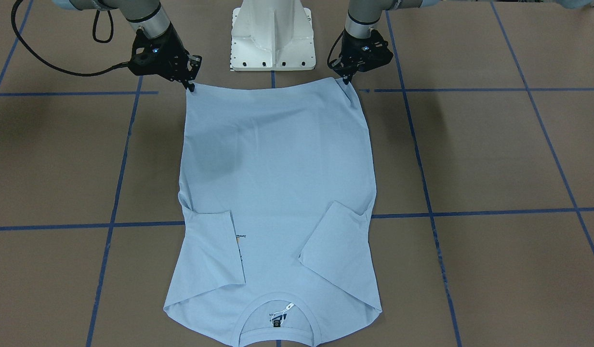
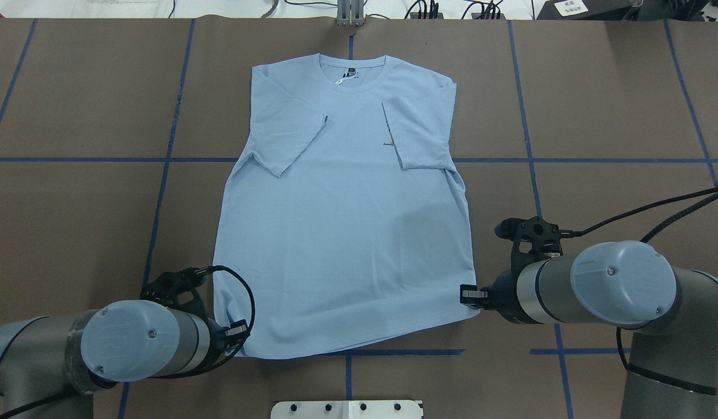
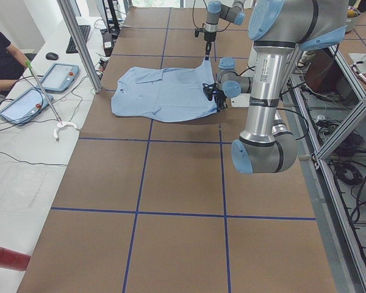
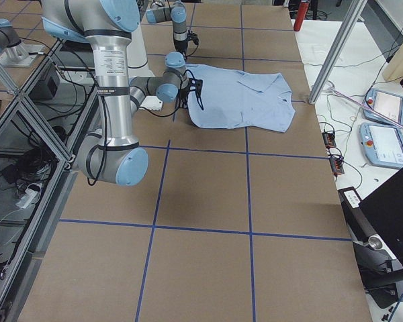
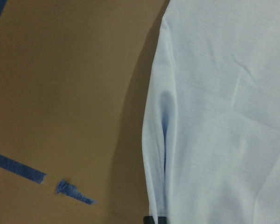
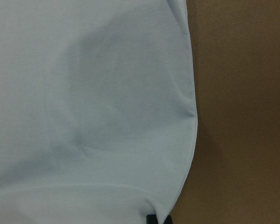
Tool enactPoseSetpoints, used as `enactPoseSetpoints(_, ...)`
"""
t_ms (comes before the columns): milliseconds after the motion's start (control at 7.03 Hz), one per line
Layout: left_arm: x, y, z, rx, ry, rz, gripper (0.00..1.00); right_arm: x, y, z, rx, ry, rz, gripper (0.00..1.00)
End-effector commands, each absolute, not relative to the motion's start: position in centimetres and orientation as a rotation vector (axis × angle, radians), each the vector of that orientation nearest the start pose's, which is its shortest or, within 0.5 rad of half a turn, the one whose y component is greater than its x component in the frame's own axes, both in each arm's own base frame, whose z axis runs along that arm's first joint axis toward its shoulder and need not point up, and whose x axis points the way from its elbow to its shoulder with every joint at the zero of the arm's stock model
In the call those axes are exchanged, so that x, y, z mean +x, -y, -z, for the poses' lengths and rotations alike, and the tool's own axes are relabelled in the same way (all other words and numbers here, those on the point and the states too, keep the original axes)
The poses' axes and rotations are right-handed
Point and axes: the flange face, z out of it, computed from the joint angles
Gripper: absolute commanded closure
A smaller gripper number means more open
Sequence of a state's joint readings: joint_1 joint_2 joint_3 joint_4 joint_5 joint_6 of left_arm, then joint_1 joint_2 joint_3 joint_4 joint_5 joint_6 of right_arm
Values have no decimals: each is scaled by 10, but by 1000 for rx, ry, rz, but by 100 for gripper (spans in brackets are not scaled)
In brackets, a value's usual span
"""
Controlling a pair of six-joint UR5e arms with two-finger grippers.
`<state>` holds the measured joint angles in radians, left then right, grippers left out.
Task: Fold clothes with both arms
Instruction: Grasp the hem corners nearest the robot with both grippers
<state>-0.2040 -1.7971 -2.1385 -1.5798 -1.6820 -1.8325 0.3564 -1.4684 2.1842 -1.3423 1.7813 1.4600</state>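
One brown table point(image 2: 597, 116), marked into squares by blue tape lines point(image 2: 161, 174), holds everything. Two arms reach over its near edge, the left arm point(image 2: 131, 343) and the right arm point(image 2: 615, 285), with one white base point(image 1: 272, 36) standing between them.

One light blue T-shirt point(image 2: 341, 233) is spread out in the middle of the table, with its hem end lifted. Its long axis runs from near to far, with the hem towards the robot and the collar point(image 2: 352, 73) at the far end. Both of its sleeves are folded inward over the chest. The left sleeve point(image 2: 286, 139) lies at a slant, and the right sleeve point(image 2: 420, 134) covers most of the small print point(image 2: 389, 138).

The left gripper point(image 1: 346, 79) sits at the near left hem corner and the right gripper point(image 1: 191, 86) at the near right one. The tips are small in these views, but each pair looks pinched together on the fabric.

Nothing lies on the shirt between the two grippers. Beyond the far edge of the table, two tablets point(image 3: 58, 76) lie on a white side table.
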Motion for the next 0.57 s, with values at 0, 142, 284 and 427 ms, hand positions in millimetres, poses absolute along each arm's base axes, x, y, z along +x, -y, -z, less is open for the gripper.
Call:
enactPoseSetpoints(0, 472, 222, -292, -128, -802, 396, 98, -391, 269, -315, 31, 941, -122, 100)
enactPoseSetpoints(142, 472, 222, -292, -128, -800, 396, 98, -381, 265, -323, 40, 924, -96, 100)
enactPoseSetpoints(284, 471, 215, -286, -133, -813, 380, 98, -376, 263, -328, 38, 914, -96, 100)
enactPoseSetpoints(427, 473, 196, -277, -149, -831, 344, 98, -377, 260, -327, 17, 918, -84, 100)
